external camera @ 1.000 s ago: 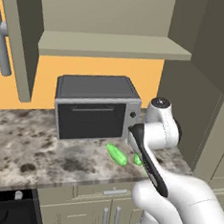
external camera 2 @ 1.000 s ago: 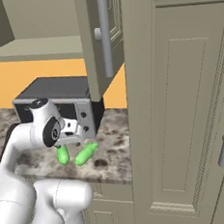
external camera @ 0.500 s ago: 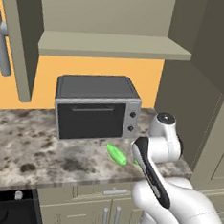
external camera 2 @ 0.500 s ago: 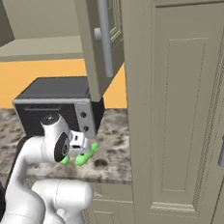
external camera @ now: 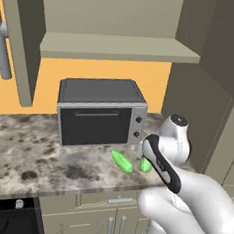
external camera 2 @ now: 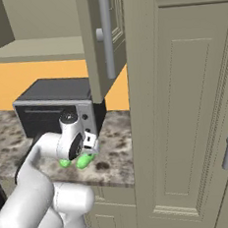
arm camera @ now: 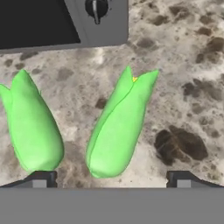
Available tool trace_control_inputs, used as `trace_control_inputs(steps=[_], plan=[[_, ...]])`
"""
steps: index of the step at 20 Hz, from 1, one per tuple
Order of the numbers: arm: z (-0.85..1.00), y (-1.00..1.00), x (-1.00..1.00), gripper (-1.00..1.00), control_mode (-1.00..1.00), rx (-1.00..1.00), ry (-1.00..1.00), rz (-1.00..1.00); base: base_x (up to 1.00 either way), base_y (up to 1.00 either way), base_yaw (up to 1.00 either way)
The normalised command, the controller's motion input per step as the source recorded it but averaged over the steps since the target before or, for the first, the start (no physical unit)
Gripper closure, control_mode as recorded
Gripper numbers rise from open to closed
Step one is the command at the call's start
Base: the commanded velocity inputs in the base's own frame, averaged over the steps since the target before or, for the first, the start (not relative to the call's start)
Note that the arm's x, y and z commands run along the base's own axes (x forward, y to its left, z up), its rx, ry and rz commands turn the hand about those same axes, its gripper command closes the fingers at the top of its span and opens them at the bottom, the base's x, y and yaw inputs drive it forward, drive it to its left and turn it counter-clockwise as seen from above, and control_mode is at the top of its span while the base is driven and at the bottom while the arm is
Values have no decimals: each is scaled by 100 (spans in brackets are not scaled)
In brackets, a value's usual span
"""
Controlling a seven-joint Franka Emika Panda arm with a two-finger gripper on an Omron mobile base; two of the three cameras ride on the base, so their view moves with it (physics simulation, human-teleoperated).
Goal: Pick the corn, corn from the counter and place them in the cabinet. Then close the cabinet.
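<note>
A: Hovering why?
B: My jaws stand spread over the nearer corn (arm camera: 117, 129), straddling it; its twin (arm camera: 31, 127) lies beside it on the table (arm camera: 183, 87), before the toaster oven (external camera: 100, 110).

In the left base view the arm hides most of the right corn (external camera: 145, 165), and the gripper itself is behind the wrist. In the right base view the wrist covers the tops of both cobs (external camera 2: 82, 161). In the hand view the toaster oven (arm camera: 65, 22) is cut off by the top edge, and only the fingertips (arm camera: 42, 179) show.
</note>
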Motion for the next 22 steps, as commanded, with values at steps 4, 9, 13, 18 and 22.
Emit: trace_control_inputs(steps=[4,9,13,18,22], plan=[[-86,0,8,-100,-100,4,9,-6,0,0,0],[-97,1,0,-100,-100,1,16,-6,0,0,0],[-95,23,3,100,-100,0,5,0,0,0,0],[-54,28,-12,100,-100,-5,-12,0,0,0,0],[7,8,-94,100,-100,-1,-47,0,0,0,0]])
